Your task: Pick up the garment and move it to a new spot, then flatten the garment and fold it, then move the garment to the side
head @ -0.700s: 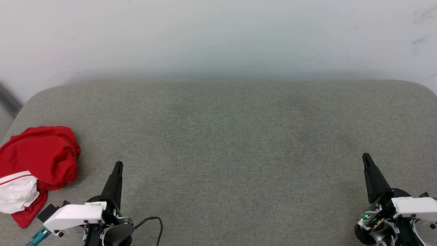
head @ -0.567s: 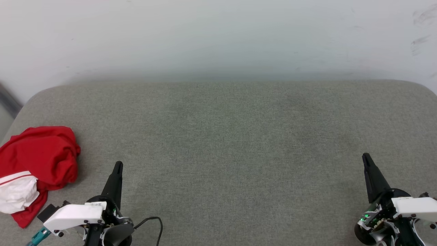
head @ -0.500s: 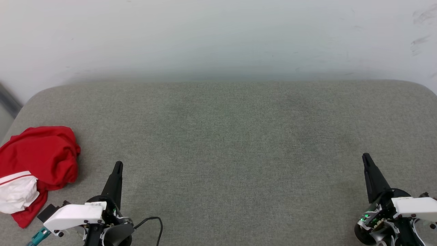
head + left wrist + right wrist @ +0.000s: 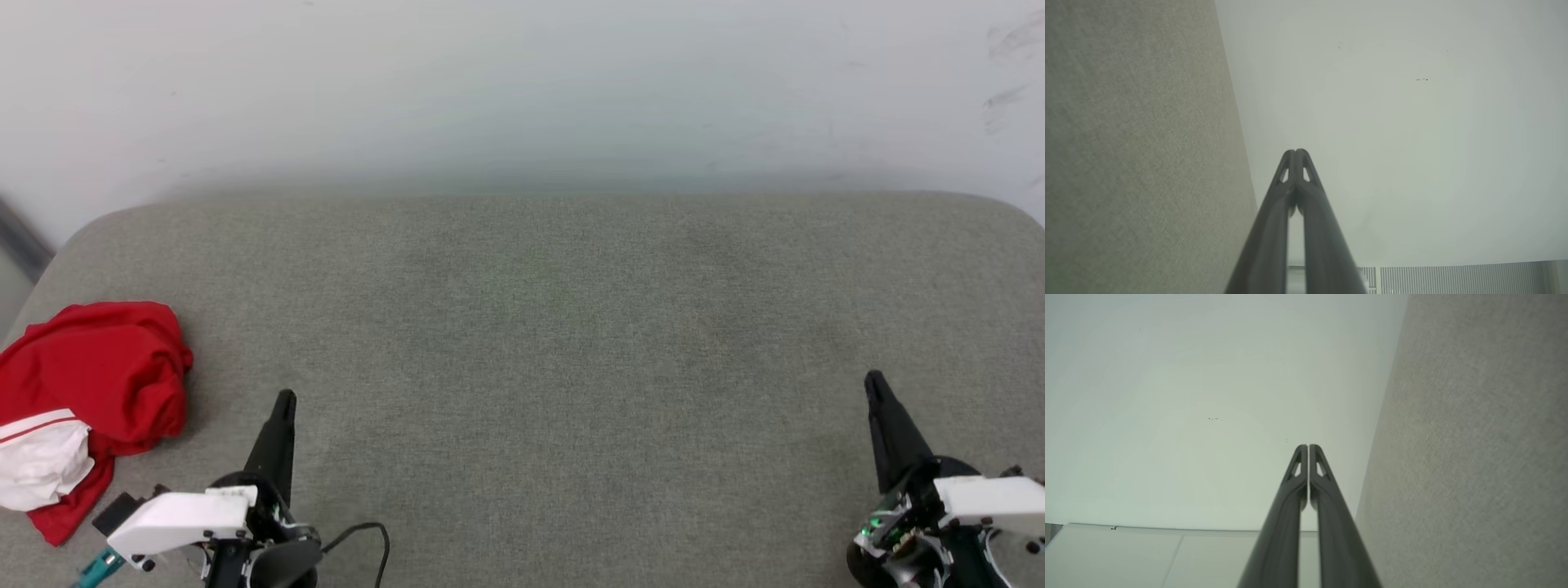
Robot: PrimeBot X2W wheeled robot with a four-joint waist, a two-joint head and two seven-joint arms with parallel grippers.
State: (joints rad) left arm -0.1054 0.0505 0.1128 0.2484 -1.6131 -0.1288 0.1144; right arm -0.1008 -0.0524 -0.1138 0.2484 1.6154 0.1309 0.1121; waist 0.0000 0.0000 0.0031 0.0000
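Now left claw (image 4: 285, 399), right claw (image 4: 874, 381) lower.

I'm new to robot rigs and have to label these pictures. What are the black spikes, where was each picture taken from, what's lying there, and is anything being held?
The black spikes are the robot's two grippers, each a pair of long dark fingers pressed together. The wide picture comes from a camera on its head, looking down. In it the left gripper is at lower left and the right gripper at lower right. The other two pictures come from a camera on each wrist, looking along that gripper's fingers towards the pale wall. On the grey cushion lies a crumpled red and white garment, near its left edge, not yet picked up. Both grippers are shut and hold nothing.
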